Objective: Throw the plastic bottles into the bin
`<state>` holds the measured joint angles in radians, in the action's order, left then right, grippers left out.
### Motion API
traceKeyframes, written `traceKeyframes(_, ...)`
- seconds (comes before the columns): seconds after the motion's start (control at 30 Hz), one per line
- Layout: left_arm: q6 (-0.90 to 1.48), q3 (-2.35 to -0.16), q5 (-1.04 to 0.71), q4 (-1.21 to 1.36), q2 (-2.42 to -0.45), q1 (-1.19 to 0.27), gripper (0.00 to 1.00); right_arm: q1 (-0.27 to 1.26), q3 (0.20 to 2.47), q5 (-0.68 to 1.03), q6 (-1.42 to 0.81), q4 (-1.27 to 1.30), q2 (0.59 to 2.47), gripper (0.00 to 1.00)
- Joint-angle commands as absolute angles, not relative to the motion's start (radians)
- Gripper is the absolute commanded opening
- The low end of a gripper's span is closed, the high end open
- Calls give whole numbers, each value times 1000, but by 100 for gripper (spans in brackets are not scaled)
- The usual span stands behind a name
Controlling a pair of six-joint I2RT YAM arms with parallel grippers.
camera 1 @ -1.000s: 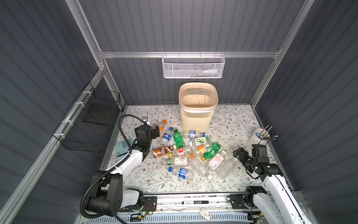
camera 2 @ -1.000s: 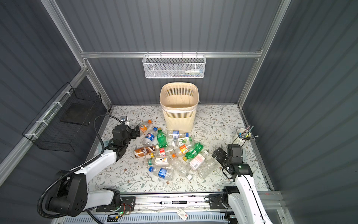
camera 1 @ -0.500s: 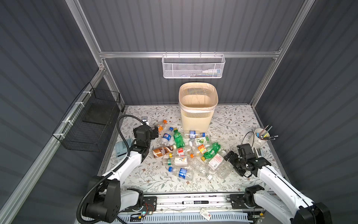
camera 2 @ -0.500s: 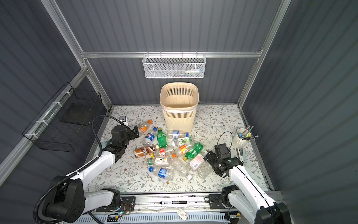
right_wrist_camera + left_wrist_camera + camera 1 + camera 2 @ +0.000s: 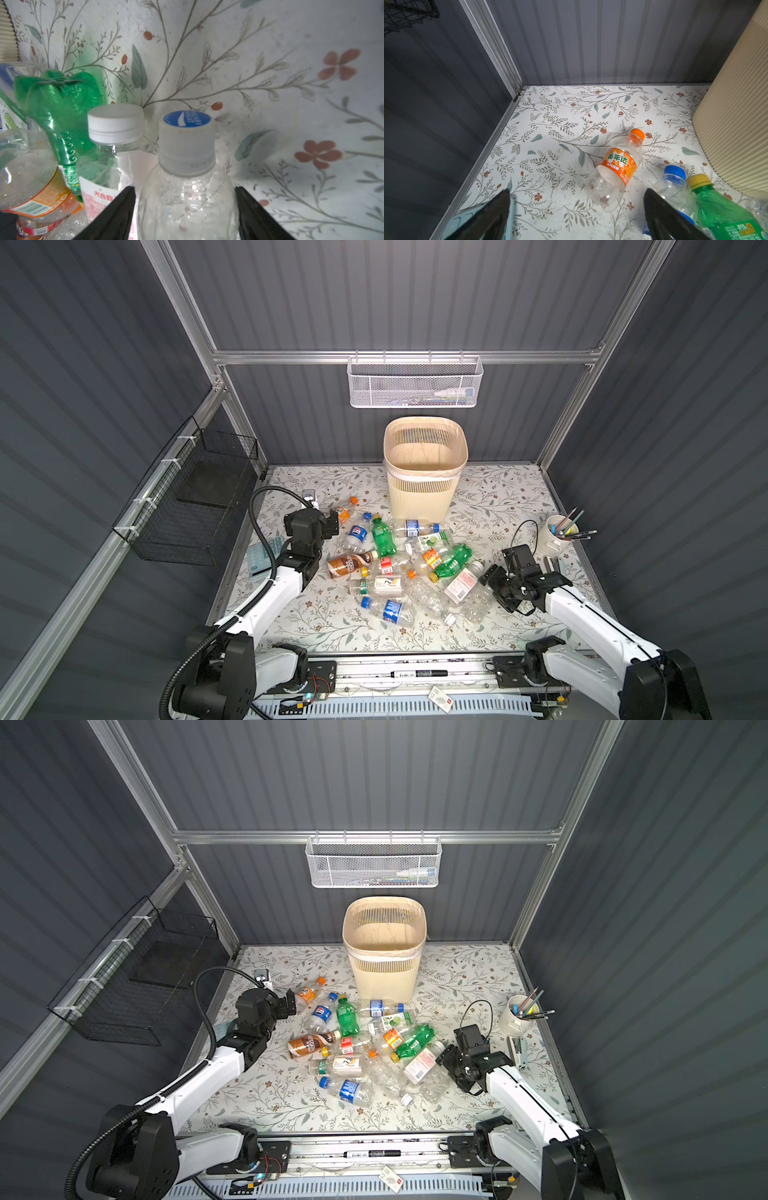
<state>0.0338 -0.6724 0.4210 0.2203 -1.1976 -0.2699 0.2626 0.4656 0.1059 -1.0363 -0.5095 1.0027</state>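
Note:
Several plastic bottles (image 5: 386, 560) lie in a heap on the flowered mat, in front of the beige slatted bin (image 5: 419, 489) (image 5: 384, 973). My right gripper (image 5: 490, 580) (image 5: 185, 188) is at the heap's right edge. Its jaws are closing around a clear bottle (image 5: 187, 199) (image 5: 478, 605) with a pale, blue-topped cap, which lies on the mat. A white-capped, red-labelled bottle (image 5: 108, 187) lies beside it. My left gripper (image 5: 332, 524) (image 5: 576, 191) is open at the heap's left edge. An orange-labelled bottle (image 5: 618, 164) lies just beyond its fingertips.
A white mesh basket (image 5: 415, 381) hangs on the back wall and a black wire basket (image 5: 195, 497) on the left wall. A white cup of pens (image 5: 555, 533) stands at the right edge. A pale blue calculator (image 5: 264, 556) lies by the left wall.
My right arm has reached forward and left into the heap, and its jaws have begun to close from wide open around the clear bottle. The left arm has hardly moved.

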Motion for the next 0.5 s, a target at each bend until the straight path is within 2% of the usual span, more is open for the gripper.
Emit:
traceKeyframes(0.0,24,-666,436,206,-1177,-276,100,268,446,88,-1024,-585,967,75)
traceKeyframes(0.13,37,-660,433,204,-1176,-276,100,268,440,74,-1018,-601,945,69)
traceKeyframes(0.4,53,-661,428,194,-1169,-276,100,268,415,74,-1008,-580,923,50)
traceKeyframes(0.47,62,-661,425,193,-1169,-276,100,268,422,68,-997,-587,911,50)
